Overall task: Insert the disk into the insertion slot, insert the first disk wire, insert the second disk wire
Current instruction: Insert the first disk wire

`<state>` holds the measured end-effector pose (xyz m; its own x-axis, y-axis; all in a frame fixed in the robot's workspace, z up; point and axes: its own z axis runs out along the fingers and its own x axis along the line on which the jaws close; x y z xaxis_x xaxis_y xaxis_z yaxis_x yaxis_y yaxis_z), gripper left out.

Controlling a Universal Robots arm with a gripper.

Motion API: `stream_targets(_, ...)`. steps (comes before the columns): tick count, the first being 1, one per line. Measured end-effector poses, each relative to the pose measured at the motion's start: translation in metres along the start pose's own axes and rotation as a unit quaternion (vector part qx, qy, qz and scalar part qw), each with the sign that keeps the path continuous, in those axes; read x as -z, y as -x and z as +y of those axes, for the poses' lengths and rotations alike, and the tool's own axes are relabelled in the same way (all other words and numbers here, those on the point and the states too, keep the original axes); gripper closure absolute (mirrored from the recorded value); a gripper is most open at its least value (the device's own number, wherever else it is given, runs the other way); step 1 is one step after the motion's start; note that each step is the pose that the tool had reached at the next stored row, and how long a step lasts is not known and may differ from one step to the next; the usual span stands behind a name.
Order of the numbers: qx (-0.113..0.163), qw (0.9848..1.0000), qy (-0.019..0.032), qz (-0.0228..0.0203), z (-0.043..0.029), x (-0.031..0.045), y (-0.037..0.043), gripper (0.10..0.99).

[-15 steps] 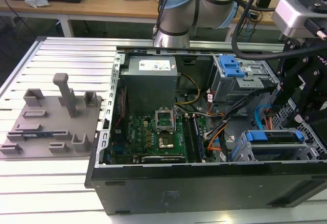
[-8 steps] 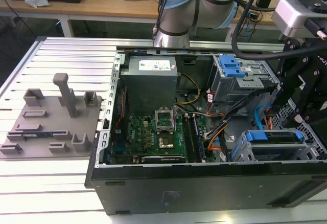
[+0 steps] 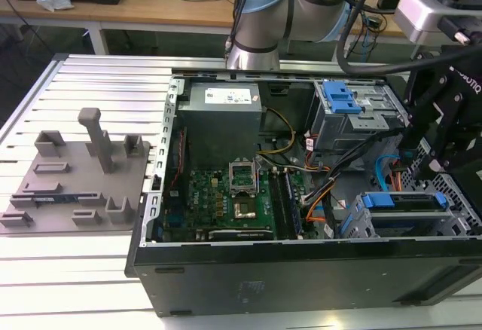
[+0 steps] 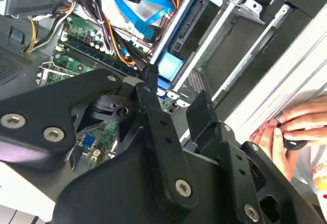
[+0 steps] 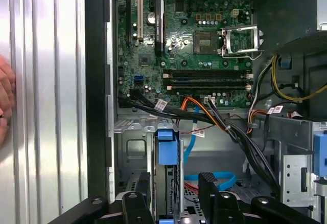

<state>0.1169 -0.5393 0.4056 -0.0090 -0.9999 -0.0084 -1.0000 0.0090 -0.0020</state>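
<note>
The disk (image 3: 380, 200), with its bright blue carrier, lies in the insertion slot (image 3: 355, 223), a grey sheet-metal cage at the case's corner on the exterior view's right. My black gripper (image 3: 431, 170) hangs just above it. In both wrist views the fingers stand apart on either side of the carrier's blue end (image 5: 167, 150) (image 4: 168, 65), with a gap on each side, so the gripper (image 5: 176, 183) (image 4: 173, 93) is open and holds nothing. A loose blue flat wire (image 5: 214, 175) (image 4: 148, 9) curls beside the cage, next to orange wires (image 5: 196, 104).
The open case holds a motherboard (image 3: 226, 194), a grey power-supply box (image 3: 222, 104) and a taller cage with a blue latch (image 3: 343, 100). Black cable bundles (image 5: 245, 142) cross near the slot. A grey fixture plate (image 3: 75, 179) lies at the exterior view's left. A person's hand (image 4: 286, 132) rests by the case.
</note>
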Motion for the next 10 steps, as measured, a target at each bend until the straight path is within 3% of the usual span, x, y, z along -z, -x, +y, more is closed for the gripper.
stream_targets(2,0.000,0.9998,-0.0002,0.0178,0.0001,0.0003,0.0056,0.584)
stream_targets(4,0.000,0.9996,-0.0003,0.0289,0.0001,0.0003,0.0101,0.584)
stream_targets(6,0.000,0.9988,-0.0004,0.0494,0.0002,0.0002,0.0246,0.584)
stream_targets(7,0.000,0.9984,-0.0005,0.0557,0.0003,0.0002,0.0303,0.584)
stream_targets(10,0.000,0.9978,-0.0006,0.0669,0.0004,-0.0001,0.0437,0.584)
